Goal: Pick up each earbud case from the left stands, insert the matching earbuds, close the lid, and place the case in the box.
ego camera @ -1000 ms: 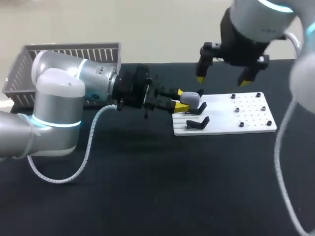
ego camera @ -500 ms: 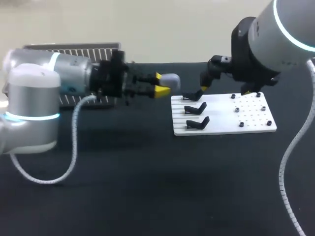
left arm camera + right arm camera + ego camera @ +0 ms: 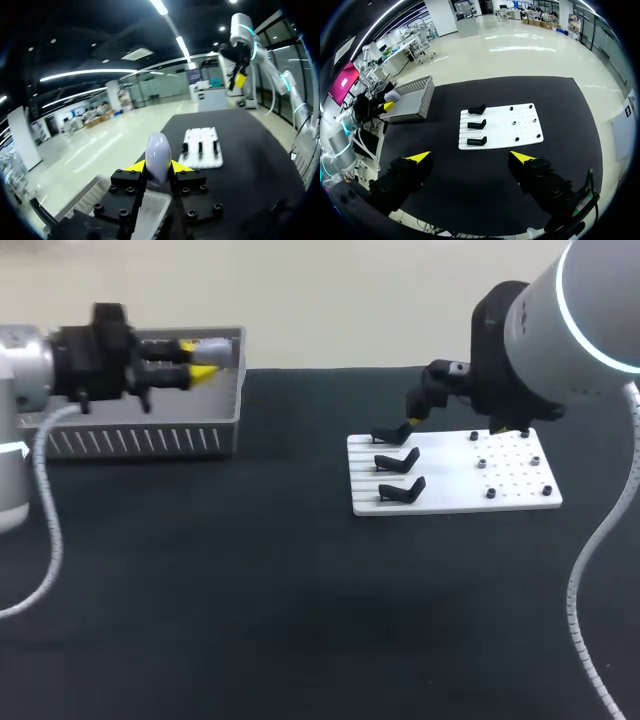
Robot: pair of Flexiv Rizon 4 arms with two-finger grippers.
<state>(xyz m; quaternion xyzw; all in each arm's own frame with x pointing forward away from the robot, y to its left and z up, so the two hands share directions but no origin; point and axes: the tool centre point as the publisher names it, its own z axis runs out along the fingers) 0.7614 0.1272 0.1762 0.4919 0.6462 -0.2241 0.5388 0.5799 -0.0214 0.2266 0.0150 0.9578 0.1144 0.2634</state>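
Item: earbud case, pale, rounded, lid apparently shut. It is clamped between the yellow tips of the left end effector and held in the air at the right end of the box, well above its rim.

Step in hand, as I judge it: the drop-off. The case should be carried well inside the walls and lowered before the fingers part. Let go from height and it could bounce or spring its lid.

Box: grey, slatted. Its contents cannot be seen from here.

White stand board: three black stands, all empty.

Right end effector: fingers spread wide, holding nothing, hanging over the board.

All of it rests on the black worktop.
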